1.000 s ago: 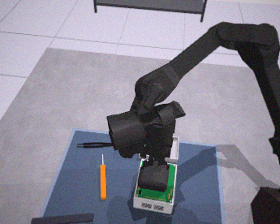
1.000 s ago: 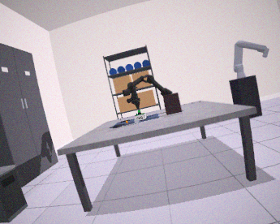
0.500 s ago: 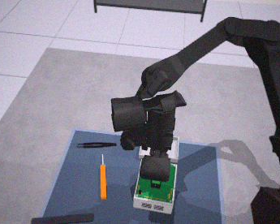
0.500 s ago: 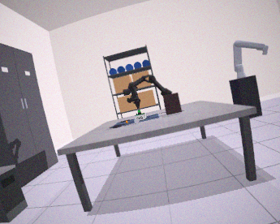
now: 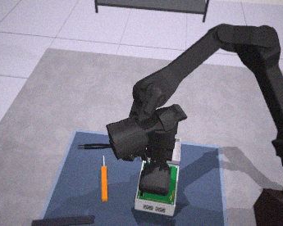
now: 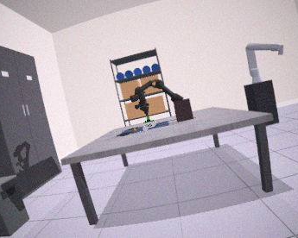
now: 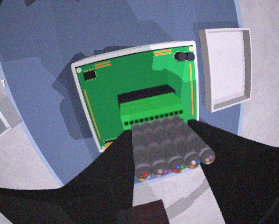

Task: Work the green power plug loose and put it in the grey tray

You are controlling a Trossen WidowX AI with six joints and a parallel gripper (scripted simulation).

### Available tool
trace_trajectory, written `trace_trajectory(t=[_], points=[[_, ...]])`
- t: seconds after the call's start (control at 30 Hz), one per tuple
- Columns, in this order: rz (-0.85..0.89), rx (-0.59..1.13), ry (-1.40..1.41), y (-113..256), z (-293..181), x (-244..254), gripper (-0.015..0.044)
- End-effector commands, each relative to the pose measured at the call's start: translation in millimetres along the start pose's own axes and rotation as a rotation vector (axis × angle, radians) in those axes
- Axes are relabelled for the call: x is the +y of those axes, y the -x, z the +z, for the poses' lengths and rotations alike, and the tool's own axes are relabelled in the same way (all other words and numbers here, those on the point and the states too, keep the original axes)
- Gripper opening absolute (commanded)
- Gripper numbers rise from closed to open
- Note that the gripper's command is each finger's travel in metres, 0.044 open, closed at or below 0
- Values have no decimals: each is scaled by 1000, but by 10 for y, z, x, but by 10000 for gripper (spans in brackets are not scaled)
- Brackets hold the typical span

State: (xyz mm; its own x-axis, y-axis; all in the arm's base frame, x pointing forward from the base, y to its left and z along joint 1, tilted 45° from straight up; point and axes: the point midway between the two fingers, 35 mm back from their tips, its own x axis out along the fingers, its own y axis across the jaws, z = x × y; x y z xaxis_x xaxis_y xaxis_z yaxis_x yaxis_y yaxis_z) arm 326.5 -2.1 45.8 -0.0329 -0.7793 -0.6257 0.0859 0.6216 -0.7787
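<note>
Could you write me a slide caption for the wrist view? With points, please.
Dark jaws grip the green plug [image 7: 151, 111] at its circuit board [image 7: 105, 85], grey tray [image 7: 208, 75] alongside.

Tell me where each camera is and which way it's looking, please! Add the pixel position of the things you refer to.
Top: high above the table, looking down at a slant at the blue mat [image 5: 125, 176]; most of the black arm [image 5: 195, 65] [image 6: 141, 96] shows.
Exterior: away from the table [image 6: 175, 131], looking across it to the shelf rack [image 6: 161, 92]; the whole arm shows, small.
Wrist: on the arm near its jaws, looking past them at the green plug [image 7: 151, 111] and circuit board [image 7: 140, 80]; both black fingers show.
Top and wrist both show the board and grey tray [image 5: 178, 151] [image 7: 204, 70].
</note>
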Motion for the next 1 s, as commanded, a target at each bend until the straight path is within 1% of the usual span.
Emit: trace_trajectory(t=[0.0, 0.27, 0.4, 0.5, 0.8, 0.87, 0.97], points=[[10, -35, 22, 172, -4, 31, 0], [219, -32, 26, 178, 2, -150, 0], [256, -31, 26, 180, 2, -182, 0], [221, -32, 26, 192, 1, -154, 0], [-3, -35, 22, 222, -6, 37, 0], [-19, -35, 22, 222, -6, 50, 0], [3, -35, 22, 227, -6, 31, 0]])
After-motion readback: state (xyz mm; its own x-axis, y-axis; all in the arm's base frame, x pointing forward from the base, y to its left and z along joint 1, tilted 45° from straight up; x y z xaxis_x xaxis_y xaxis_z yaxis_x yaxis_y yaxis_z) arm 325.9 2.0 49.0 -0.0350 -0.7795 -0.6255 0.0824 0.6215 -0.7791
